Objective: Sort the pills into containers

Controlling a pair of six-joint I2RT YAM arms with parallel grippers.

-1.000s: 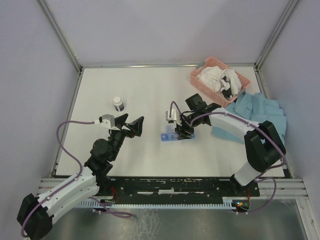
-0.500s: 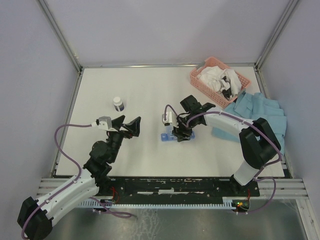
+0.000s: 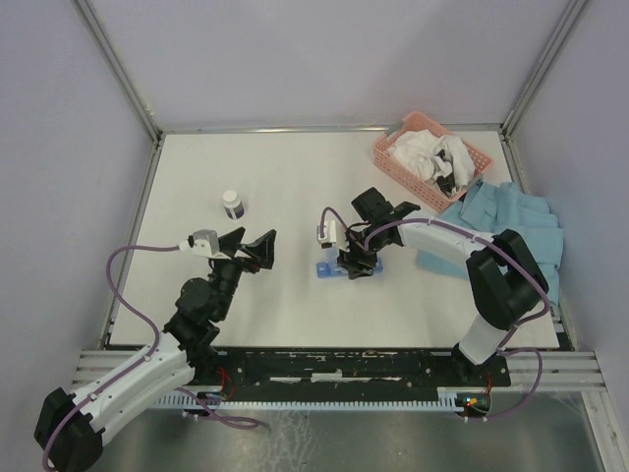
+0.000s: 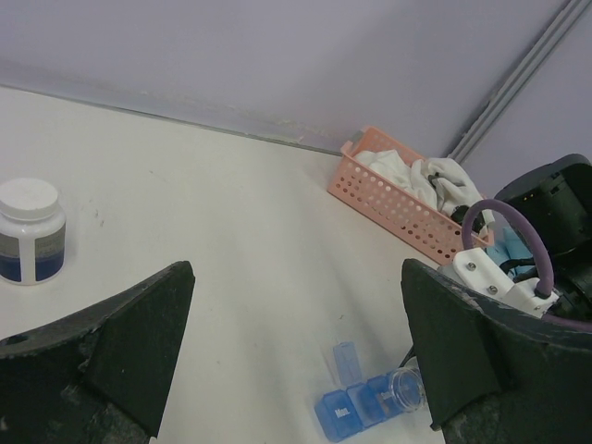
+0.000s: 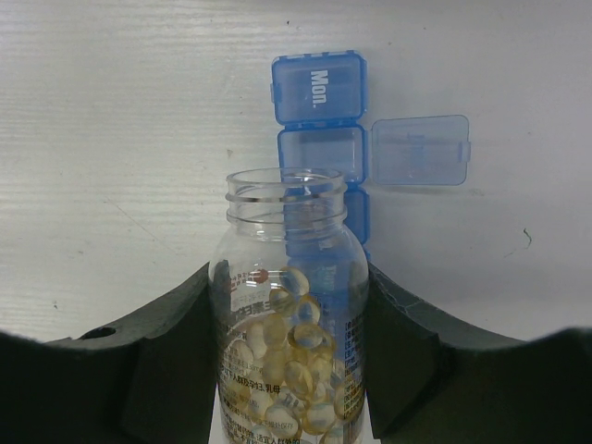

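The containers (image 5: 319, 88) are a blue strip lying on the table, with its "Mon." compartment shut and the one beside it (image 5: 320, 152) open, lid (image 5: 418, 150) flipped aside. My right gripper (image 5: 289, 296) is shut on a clear uncapped bottle (image 5: 289, 277), tipped with its mouth over the strip. The yellowish pills (image 5: 298, 365) are all inside the bottle. From above, the right gripper (image 3: 354, 260) covers most of the strip (image 3: 325, 269). My left gripper (image 3: 252, 248) hangs open and empty to the left of the strip (image 4: 354, 409), and the bottle's mouth (image 4: 407, 388) shows there too.
A white-capped bottle (image 3: 233, 205) stands at the back left (image 4: 30, 231). A pink basket (image 3: 430, 160) with white cloth sits at the back right. A light blue cloth (image 3: 511, 228) lies along the right edge under the right arm.
The left gripper has drawn slightly left, away from the strip. The right wrist has turned a little over the strip, still holding the bottle.
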